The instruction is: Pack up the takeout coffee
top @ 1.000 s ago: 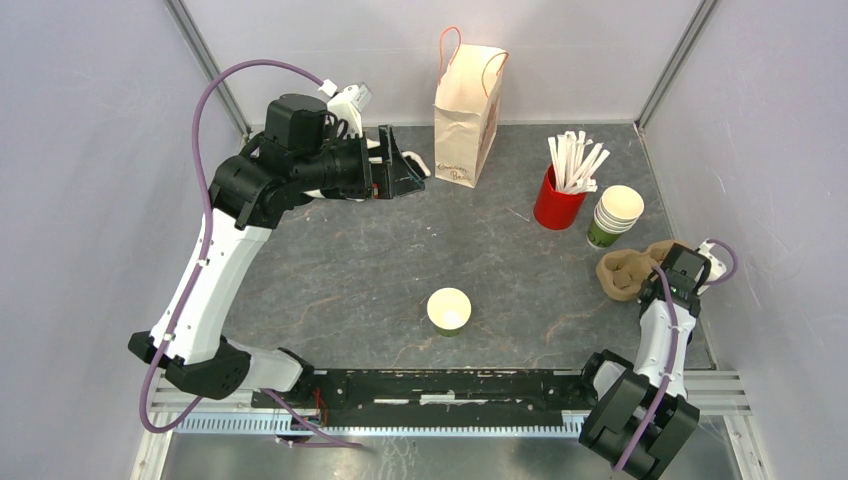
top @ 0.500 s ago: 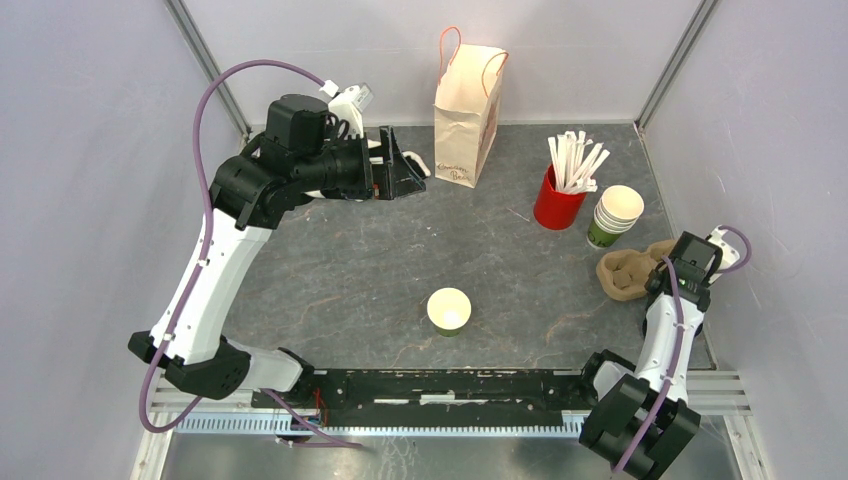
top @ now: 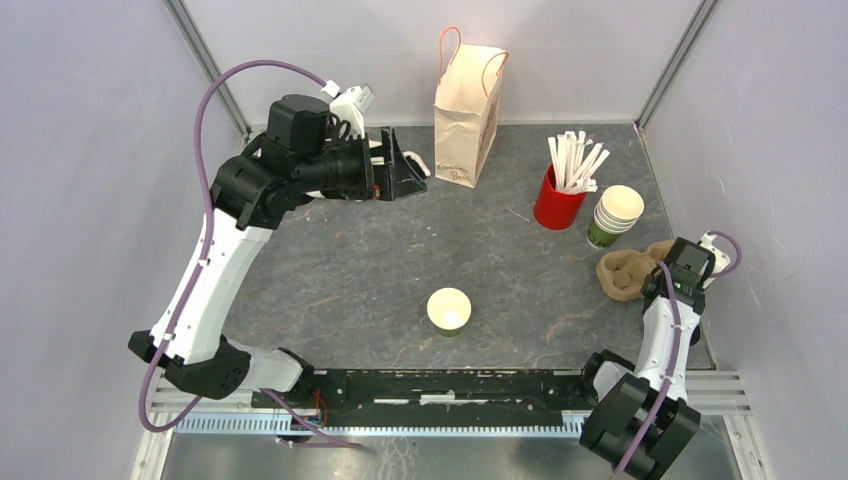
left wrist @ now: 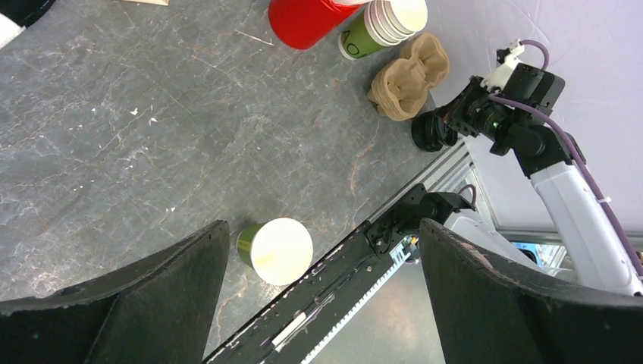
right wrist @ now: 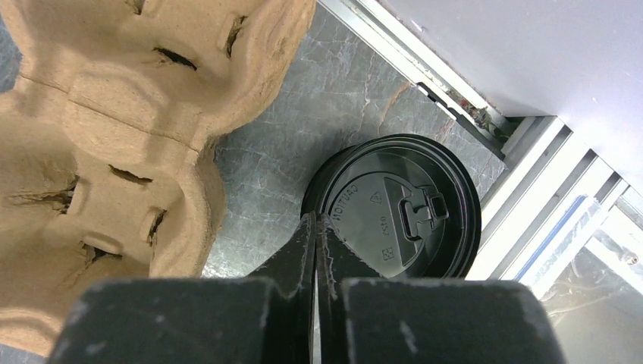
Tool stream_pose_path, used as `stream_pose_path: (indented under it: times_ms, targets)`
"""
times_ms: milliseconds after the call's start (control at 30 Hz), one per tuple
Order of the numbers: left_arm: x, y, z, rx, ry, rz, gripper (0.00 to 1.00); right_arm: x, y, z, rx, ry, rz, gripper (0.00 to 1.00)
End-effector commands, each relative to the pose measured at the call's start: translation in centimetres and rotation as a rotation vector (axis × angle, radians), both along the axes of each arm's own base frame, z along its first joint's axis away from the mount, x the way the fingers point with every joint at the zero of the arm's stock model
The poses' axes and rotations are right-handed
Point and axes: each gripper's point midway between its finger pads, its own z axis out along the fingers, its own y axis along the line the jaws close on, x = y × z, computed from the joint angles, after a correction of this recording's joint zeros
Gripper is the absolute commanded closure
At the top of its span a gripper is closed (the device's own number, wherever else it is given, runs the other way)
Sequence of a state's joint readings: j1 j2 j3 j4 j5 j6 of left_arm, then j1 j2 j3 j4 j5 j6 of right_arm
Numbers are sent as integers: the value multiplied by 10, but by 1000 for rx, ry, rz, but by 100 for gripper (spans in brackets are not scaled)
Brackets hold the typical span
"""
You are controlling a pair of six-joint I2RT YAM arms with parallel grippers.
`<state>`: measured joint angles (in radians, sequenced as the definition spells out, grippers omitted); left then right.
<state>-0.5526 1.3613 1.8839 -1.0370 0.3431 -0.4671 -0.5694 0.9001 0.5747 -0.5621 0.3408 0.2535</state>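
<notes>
**Inspector:** I am taking the pulp carrier (top: pixel 625 270) as reference. The right gripper (right wrist: pixel 317 221) is hanging just beside it, on the side away from the table's middle, with its fingers pressed flat together and nothing between them. Their tips are sitting at the rim of a black lid (right wrist: pixel 402 208), which is lying on the table (top: pixel 350 270) just beside the carrier. Whether they are touching it I cannot tell.

**Operator:** And the coffee itself?

**Inspector:** One green cup (top: pixel 448 310) is standing upright and uncapped, well apart from the carrier toward the table's middle. No capped cup is showing anywhere. The left gripper (top: pixel 403 168) is hovering far from the carrier, at the back by the paper bag (top: pixel 467 115), its jaws spread wide and empty.

**Operator:** What are you flagging?

**Inspector:** Three hazards, in my judgement.
- Closed fingers are offering no grip. Any push at that rim is likely sliding the lid away from the carrier toward the metal rail (right wrist: pixel 432 76), where it could wedge.
- The lid is looking thick underneath. It may be several nested, so a pinch risks lifting more than one.
- The carrier is lying so close that jaws opening around the lid could be nudging it and shifting its pockets.

**Operator:** Anything on the cup?

**Inspector:** It is standing light and unsupported. Pressing a lid on without the other arm steadying it risks tipping it.
</notes>
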Motion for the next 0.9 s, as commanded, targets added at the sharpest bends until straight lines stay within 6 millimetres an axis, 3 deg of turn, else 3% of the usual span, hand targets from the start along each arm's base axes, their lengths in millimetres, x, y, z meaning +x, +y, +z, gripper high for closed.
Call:
stream_pose_path:
  times_ms: [0,267,500,867]
  targets:
    - [0,-8,13,-25,-65,-46,0,5,-6,3,-26,4,18,96]
    - [1,-9,14,-25,-69,-49,0,-2,-13,6,-47,22,-27,56]
    - [-2,-10,14,-13,-82,-59,0,-14,-31,13,-65,16,-155,46]
    - [-5,-11,16,-2,-101,-62,0,17,-4,-12,108,-115,-6,34]
